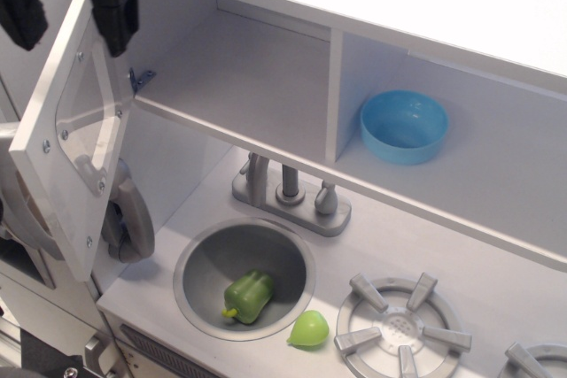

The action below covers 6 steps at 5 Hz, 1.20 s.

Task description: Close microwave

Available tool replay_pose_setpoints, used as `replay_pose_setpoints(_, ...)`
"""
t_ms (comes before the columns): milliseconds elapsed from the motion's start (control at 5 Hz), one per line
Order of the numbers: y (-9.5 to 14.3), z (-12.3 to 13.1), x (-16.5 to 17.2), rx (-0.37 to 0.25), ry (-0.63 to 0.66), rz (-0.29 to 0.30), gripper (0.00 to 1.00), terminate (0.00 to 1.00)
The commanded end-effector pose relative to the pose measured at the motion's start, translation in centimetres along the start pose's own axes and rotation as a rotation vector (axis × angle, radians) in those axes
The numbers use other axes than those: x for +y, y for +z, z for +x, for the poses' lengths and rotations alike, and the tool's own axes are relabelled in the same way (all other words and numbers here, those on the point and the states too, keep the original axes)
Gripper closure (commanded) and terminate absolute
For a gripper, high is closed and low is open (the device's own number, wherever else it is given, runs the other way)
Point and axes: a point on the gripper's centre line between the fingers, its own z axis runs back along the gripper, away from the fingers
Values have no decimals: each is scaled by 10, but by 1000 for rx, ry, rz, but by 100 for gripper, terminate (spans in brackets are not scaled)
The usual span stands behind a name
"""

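The tool [73, 8] hangs with fingers spread wide, holding nothing, straddling the top edge of the open microwave [75, 121] door.

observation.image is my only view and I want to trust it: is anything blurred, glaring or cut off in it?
In observation.image the hand is sharp enough but cropped by the top-left corner; the microwave door and its window read clearly, with only faint reflection; lighting is even with soft shadows; the green pepper in the sink and the blue bowl are crisp.
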Motion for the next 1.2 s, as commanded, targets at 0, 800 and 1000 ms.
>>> replay_pose_setpoints(0, -13, 2, 35, -8, -31, 108, 0, 0)
replay_pose_setpoints(800, -37, 15, -15, -16, -3, -23, 0, 0)
replay_pose_setpoints(1000, -35, 17, -47, -4, 45, -43, 0, 0)
